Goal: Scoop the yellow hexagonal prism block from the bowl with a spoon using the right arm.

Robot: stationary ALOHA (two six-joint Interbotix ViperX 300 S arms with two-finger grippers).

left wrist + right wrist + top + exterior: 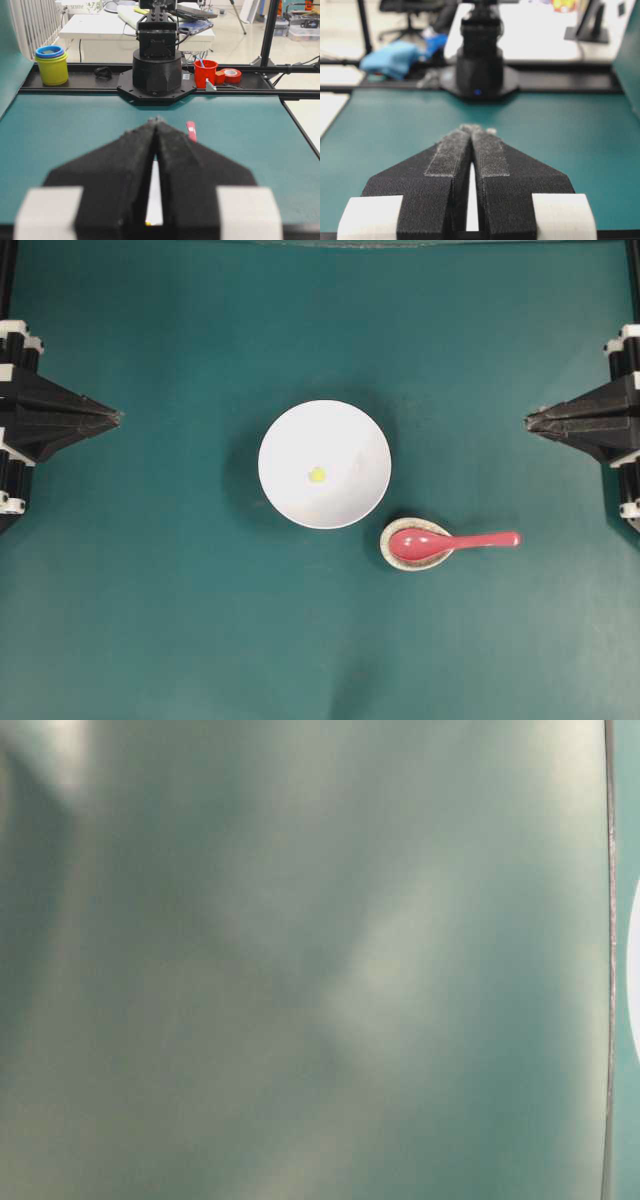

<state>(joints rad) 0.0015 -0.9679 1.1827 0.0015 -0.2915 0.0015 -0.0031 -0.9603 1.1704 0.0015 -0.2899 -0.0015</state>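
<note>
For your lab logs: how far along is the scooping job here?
Nothing done yet. The right claw is shut and empty, parked at the table edge. The spoon lies in its small dish; the yellow block sits in the bowl. Grasping and scooping remain.

Bare tabletop [150, 620] all round; only the bowl [345, 435] at centre and the spoon [450, 541] on a small dish [386, 546] just beside it obstruct.
</note>
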